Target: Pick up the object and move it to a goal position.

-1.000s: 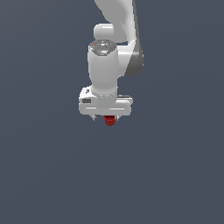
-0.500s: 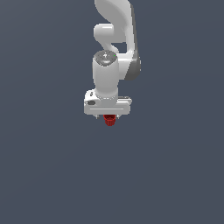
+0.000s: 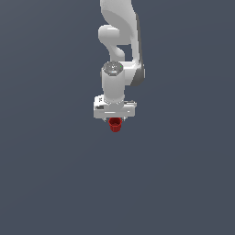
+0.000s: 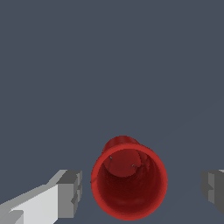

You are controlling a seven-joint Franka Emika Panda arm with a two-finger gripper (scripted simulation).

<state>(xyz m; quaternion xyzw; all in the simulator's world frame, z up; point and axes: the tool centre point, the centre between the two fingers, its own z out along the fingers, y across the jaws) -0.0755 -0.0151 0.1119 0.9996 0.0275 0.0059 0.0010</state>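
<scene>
Dark-red hollow cylinder [image 4: 129, 181], unmarked, between spread white claw [image 4: 142, 192] fingers, untouched

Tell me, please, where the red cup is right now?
In the exterior view the red cup sits near the centre, directly under the white tool; the wrist view shows it between the open fingers, touching neither.

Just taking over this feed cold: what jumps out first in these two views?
The dark-red cup-like object stands out against the plain grey ground, sitting directly under the white gripper near the middle of the exterior view. In the wrist view its open mouth faces the camera, hollow inside, with a grey fingertip on either side and a visible gap between each pad and the rim.
</scene>
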